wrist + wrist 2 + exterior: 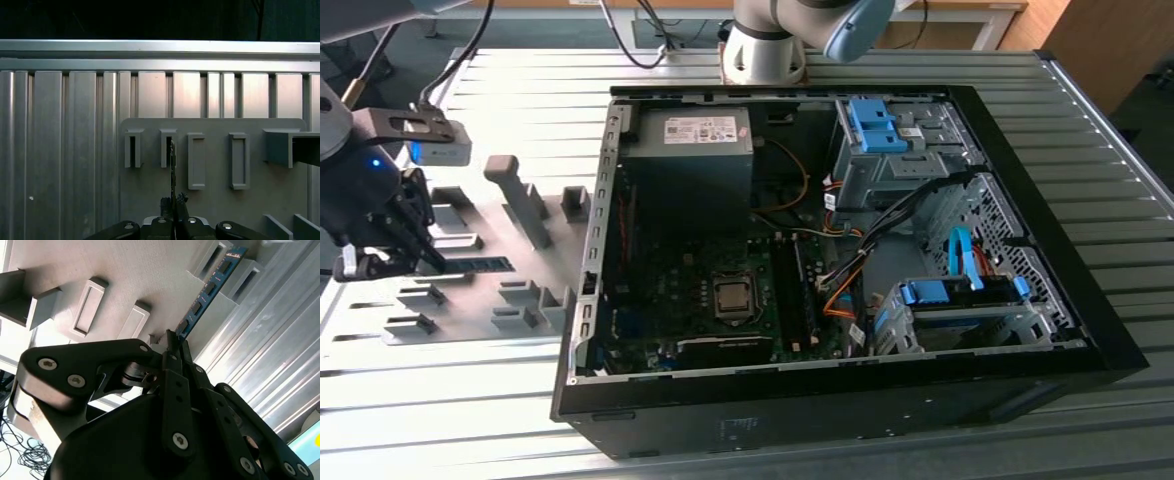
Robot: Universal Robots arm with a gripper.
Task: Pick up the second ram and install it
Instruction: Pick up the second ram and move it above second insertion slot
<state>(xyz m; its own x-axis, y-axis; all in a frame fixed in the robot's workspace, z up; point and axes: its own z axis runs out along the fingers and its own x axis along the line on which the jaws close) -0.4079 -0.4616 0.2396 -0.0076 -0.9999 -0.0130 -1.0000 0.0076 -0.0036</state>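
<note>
The gripper clamps the near end of the second ram. The second wrist view shows its chips and its far end between grey holder blocks. The first wrist view shows it edge-on. The exterior view adds the open computer case, well apart.

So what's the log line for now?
gripper: shut on ram | ram: out of holder | PC: ram not yet in
</note>
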